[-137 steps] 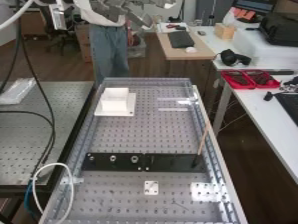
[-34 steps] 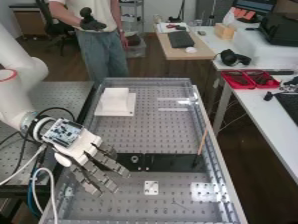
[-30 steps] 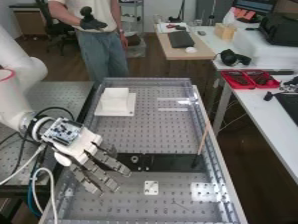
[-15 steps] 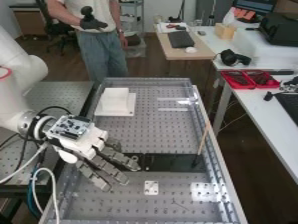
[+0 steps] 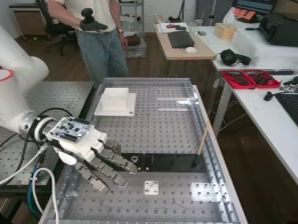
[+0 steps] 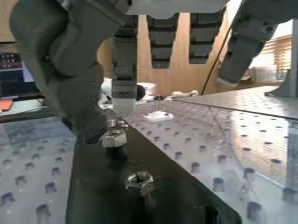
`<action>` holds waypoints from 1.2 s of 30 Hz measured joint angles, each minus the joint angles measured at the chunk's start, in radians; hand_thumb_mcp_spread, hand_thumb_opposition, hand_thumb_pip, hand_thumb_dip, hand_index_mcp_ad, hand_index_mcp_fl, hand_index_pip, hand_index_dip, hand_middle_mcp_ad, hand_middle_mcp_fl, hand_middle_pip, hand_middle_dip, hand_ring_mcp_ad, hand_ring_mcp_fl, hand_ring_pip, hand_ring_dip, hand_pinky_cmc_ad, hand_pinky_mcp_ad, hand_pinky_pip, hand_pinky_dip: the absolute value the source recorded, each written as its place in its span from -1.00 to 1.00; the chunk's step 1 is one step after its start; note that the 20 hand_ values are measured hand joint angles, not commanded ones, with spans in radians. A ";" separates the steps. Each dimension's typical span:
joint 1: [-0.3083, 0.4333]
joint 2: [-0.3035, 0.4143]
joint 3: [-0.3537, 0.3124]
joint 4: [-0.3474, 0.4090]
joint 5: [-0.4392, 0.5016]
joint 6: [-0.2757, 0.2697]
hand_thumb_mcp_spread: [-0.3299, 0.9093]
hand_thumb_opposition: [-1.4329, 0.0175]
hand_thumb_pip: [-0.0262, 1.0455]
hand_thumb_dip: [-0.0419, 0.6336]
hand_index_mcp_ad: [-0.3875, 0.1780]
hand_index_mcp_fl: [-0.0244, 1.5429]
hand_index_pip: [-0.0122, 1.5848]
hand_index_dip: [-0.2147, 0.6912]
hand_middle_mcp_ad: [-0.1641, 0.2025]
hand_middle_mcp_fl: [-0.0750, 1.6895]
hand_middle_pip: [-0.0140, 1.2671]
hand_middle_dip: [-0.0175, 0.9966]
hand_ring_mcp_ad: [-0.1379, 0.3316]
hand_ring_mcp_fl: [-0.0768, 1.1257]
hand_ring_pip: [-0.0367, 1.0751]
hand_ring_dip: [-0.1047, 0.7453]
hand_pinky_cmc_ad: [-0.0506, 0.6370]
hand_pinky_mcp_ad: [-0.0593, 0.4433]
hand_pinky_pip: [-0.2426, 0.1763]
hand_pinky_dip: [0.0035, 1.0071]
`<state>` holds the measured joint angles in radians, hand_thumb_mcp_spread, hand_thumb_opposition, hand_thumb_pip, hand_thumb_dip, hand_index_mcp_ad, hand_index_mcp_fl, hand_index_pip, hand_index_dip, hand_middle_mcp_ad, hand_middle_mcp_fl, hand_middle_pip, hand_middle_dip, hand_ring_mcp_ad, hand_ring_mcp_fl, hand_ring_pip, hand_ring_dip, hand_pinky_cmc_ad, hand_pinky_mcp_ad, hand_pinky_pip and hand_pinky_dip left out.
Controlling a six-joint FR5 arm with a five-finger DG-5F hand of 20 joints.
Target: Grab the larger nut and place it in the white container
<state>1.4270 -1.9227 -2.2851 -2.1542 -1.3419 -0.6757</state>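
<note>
The hand point(image 5: 103, 165) is over the left part of the black bar in the high view, its fingers extended and open. Beside its fingertips the bearing point(image 5: 135, 159) stands on the bar. In the wrist view the hand point(image 6: 124, 70) has its thumb tip close beside the larger nut point(image 6: 114, 138); whether they touch I cannot tell. The smaller nut point(image 6: 140, 182) stands nearer the camera on the same bar. On the far left part of the bench sits the white container point(image 5: 116, 100), on a white base.
The black bar point(image 5: 169, 162) runs across the bench, with a thin brown stick point(image 5: 203, 139) leaning up from its right part. A small white plate point(image 5: 151, 188) lies in front of the bar. A person stands behind the bench.
The arm has come in from the upper left since the oldest frame. Over the last second the hand shifted right over the bar, then slightly back left, uncovering the bearing again.
</note>
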 joint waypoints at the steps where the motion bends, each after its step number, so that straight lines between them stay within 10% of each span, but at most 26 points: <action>1: 0.001 -0.002 0.000 0.000 0.002 -0.001 0.09 -0.22 0.39 -0.20 0.01 -0.96 0.97 -0.05 0.22 -0.89 -0.77 -0.53 0.34 -0.85 -0.77 -0.47 0.30 0.49 -0.29 0.02; 36: 0.006 -0.023 0.008 0.003 0.005 -0.032 0.09 -0.22 0.39 -0.17 0.01 -0.96 0.96 -0.07 0.22 -0.89 -0.77 -0.51 0.28 -0.85 -0.78 -0.47 0.30 0.48 -0.28 0.02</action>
<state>1.4334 -1.9455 -2.2773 -2.1516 -1.3373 -0.7081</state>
